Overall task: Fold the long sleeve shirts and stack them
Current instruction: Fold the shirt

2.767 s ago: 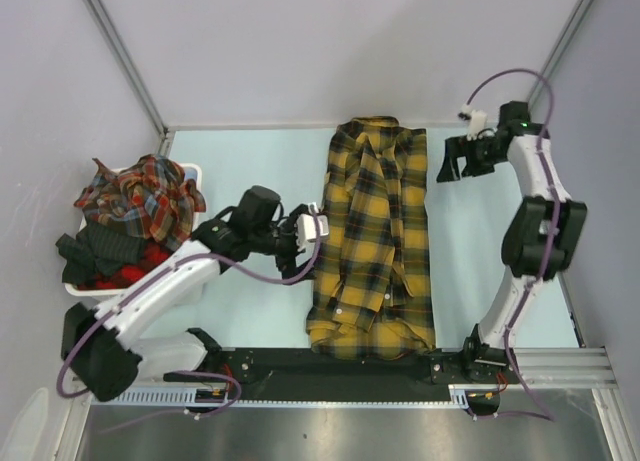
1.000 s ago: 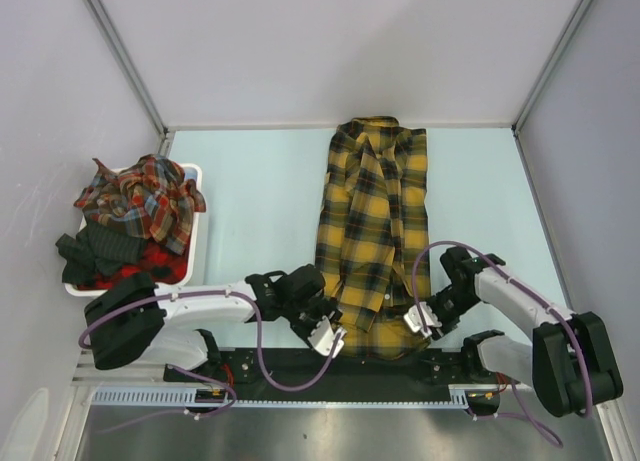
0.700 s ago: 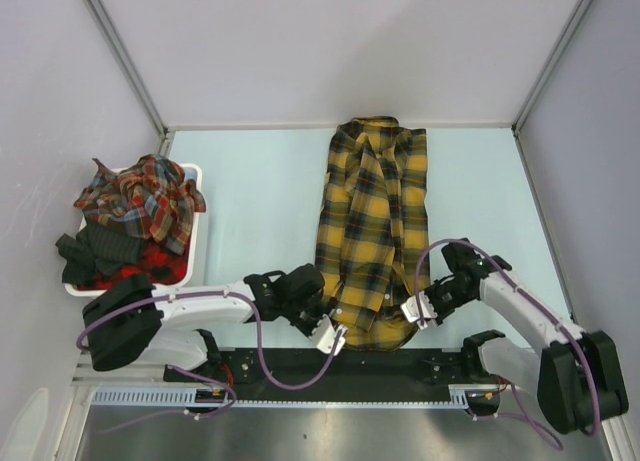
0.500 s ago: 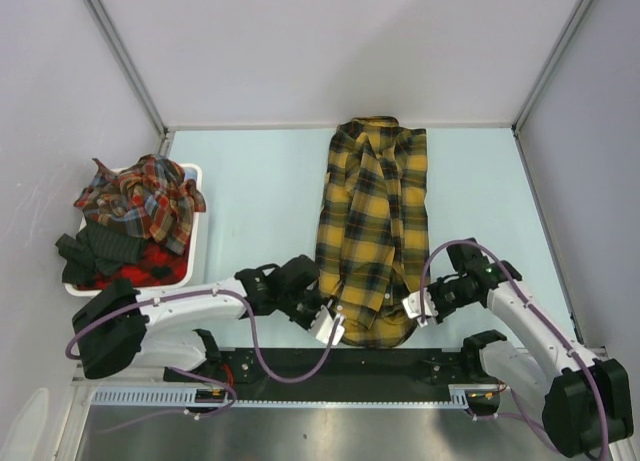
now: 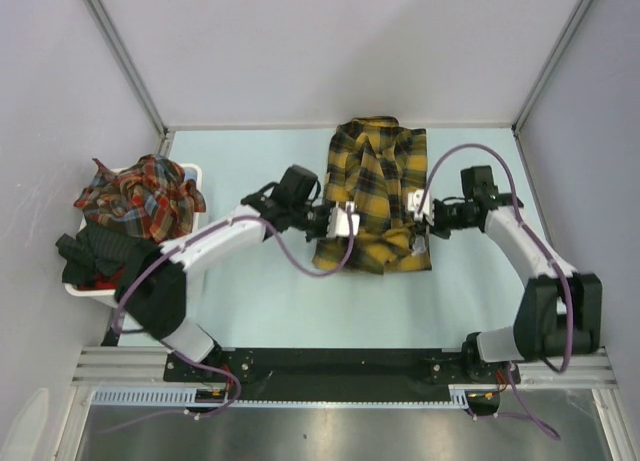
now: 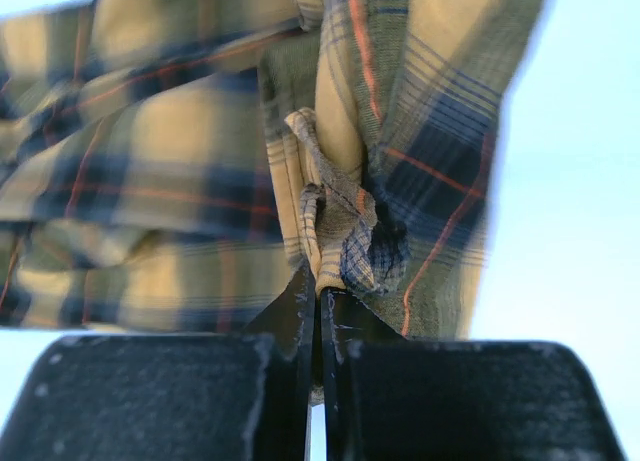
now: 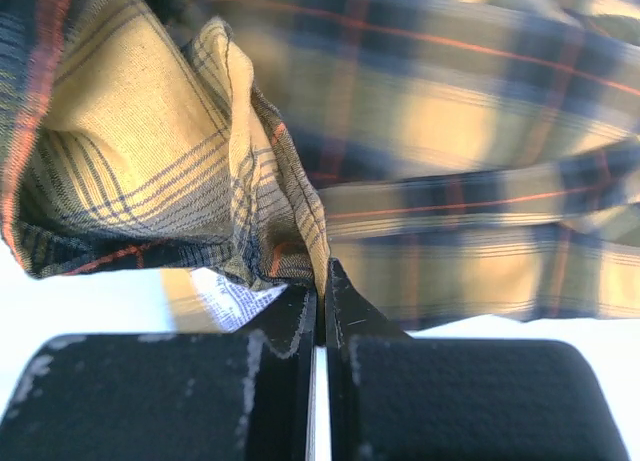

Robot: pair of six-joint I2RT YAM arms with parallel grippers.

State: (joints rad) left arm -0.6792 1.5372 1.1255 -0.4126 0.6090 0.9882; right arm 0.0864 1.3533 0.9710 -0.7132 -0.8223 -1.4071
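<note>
Mustard plaid shirt (image 5: 375, 181), doubled over mid-frame
Left pincer (image 6: 318, 283) and right pincer (image 7: 321, 277) — both clamped on its edge.

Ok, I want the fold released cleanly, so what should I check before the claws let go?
1. Left claw shut on the mustard-yellow plaid flannel shirt: ok.
2. Right claw shut on its fabric: ok.
3. Both claws level across the shirt: ok.
4. Held edge brought up to the collar: not ok, it is short of it.
5. Folded layer lying flat: not ok, bunched at both claws.
6. White bin of red plaid shirts apart from the fold: ok.
</note>
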